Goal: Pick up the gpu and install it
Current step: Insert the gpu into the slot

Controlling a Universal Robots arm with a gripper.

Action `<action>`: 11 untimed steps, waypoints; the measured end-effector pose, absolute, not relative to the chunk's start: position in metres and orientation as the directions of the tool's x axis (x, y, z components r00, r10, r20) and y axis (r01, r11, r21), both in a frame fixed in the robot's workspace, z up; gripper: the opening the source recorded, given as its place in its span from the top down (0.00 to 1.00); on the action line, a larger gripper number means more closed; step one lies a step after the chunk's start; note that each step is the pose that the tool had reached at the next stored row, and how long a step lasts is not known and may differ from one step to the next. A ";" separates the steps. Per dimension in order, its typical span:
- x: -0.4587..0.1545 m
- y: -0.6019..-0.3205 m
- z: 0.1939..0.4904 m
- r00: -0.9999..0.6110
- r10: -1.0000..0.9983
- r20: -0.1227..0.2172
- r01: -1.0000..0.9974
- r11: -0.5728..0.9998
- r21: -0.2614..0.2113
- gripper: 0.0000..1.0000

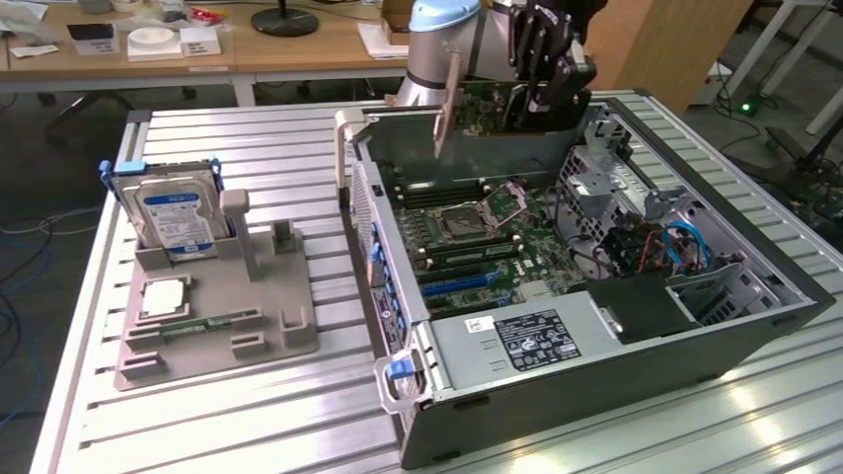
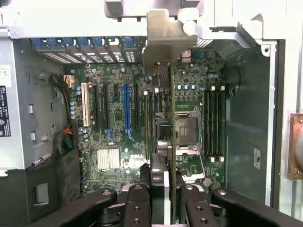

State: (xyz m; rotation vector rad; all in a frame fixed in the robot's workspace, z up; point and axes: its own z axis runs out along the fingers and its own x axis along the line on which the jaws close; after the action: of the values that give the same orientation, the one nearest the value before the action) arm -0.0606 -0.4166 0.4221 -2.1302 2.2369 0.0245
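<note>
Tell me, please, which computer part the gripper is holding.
The gpu, clamped in the gripper over the open case; hard drive and memory stick sit in the grey holder.

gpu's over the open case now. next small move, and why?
Probably a short sideways shift toward the long blue slot, not down yet. The fingers grip the gpu edge-on above the motherboard. In the wrist view the card's edge runs beside the CPU socket, apart from the blue slot, so lowering here would likely miss it.
</note>
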 end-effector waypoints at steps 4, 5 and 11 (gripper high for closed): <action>-0.061 -0.417 0.415 -0.045 -0.998 -0.049 -0.999 0.046 -0.027 0.71; -0.061 -0.417 0.413 -0.041 -0.998 -0.050 -0.999 0.043 -0.027 0.71; -0.061 -0.417 0.407 -0.035 -0.998 -0.051 -0.998 0.037 -0.045 0.71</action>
State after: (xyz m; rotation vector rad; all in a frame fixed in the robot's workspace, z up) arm -0.0606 -0.4166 0.4066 -2.1340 2.2119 0.0053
